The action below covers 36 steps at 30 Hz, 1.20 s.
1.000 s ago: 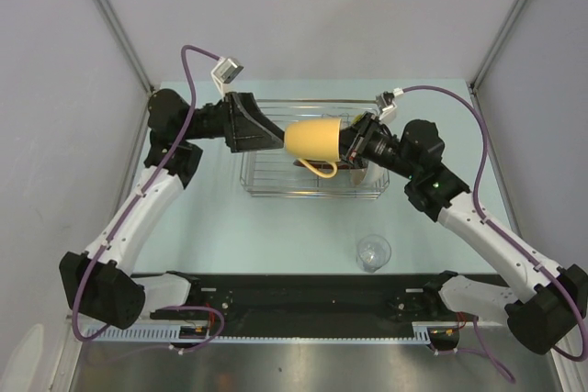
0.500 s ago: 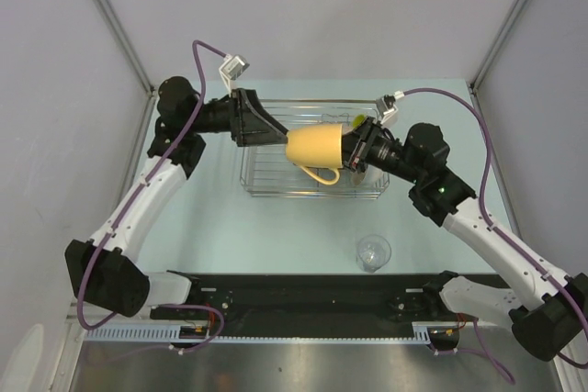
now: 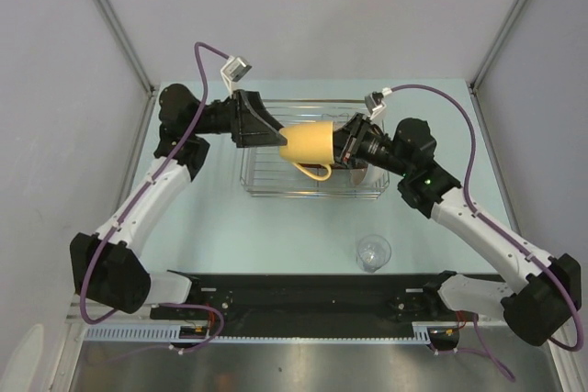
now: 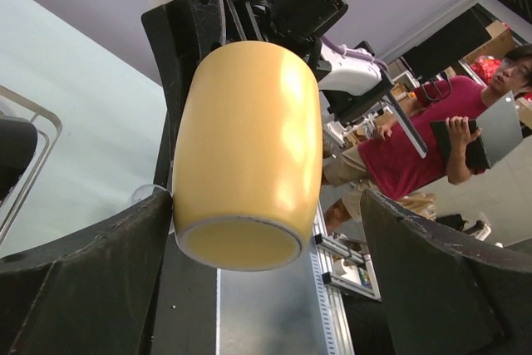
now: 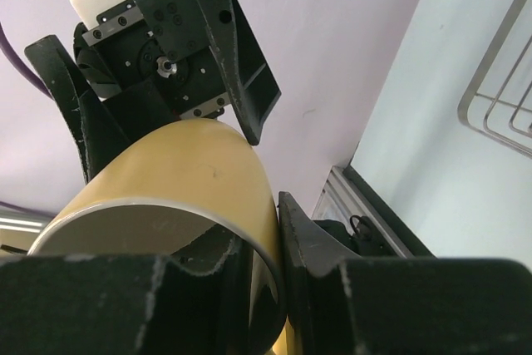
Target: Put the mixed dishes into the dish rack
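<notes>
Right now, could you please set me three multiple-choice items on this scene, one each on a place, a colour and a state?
1. Where is the glass?
A. on the table, in front of the rack
B. inside the rack
C. in a bowl

2. What colour is the mug?
A. white
B. yellow
C. green

3. What holds the mug?
A. nothing, it stands in the rack
B. a hook
C. the right gripper, clamped on its rim

Answers:
1 A: it stands on bare table, nearer the arm bases than the rack.
2 B: it is yellow in every view.
3 C: the right wrist view shows one finger inside the rim and one outside; the left gripper is open.
</notes>
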{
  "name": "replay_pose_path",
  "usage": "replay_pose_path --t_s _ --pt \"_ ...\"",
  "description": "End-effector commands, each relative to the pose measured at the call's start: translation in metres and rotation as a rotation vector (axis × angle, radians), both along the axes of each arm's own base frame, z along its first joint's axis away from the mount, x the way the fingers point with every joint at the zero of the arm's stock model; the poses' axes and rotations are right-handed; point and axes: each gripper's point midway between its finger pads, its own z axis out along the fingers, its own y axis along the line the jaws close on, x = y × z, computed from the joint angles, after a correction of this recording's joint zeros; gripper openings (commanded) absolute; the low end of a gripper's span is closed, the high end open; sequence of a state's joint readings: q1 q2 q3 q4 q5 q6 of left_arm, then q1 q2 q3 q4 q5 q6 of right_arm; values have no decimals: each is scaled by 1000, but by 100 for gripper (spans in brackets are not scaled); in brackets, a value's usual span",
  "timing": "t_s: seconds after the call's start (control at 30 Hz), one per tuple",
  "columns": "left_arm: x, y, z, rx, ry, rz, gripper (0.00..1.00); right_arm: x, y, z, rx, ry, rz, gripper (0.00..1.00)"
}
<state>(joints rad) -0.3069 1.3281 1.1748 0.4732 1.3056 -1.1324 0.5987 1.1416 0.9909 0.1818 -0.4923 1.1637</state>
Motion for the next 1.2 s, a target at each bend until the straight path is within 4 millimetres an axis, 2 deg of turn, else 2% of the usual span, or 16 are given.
replay_pose_path --t_s 0.0,0.3,0.7,0.87,0.97,1.17 --pt "-19 0 9 -20 -49 -39 100 -6 4 51 135 -132 31 0" --pt "-21 -5 11 -23 -54 -41 100 1 13 49 157 -128 32 0" --pt "-22 -6 11 -24 -58 -44 100 6 39 43 207 -114 67 0" --pt "-21 -6 6 -11 -50 -36 100 10 48 39 231 -89 76 0" --pt "-17 -7 0 11 -38 -20 100 6 55 37 239 -80 93 0" --pt "-8 -10 -9 59 -102 42 99 3 62 34 245 -69 107 0"
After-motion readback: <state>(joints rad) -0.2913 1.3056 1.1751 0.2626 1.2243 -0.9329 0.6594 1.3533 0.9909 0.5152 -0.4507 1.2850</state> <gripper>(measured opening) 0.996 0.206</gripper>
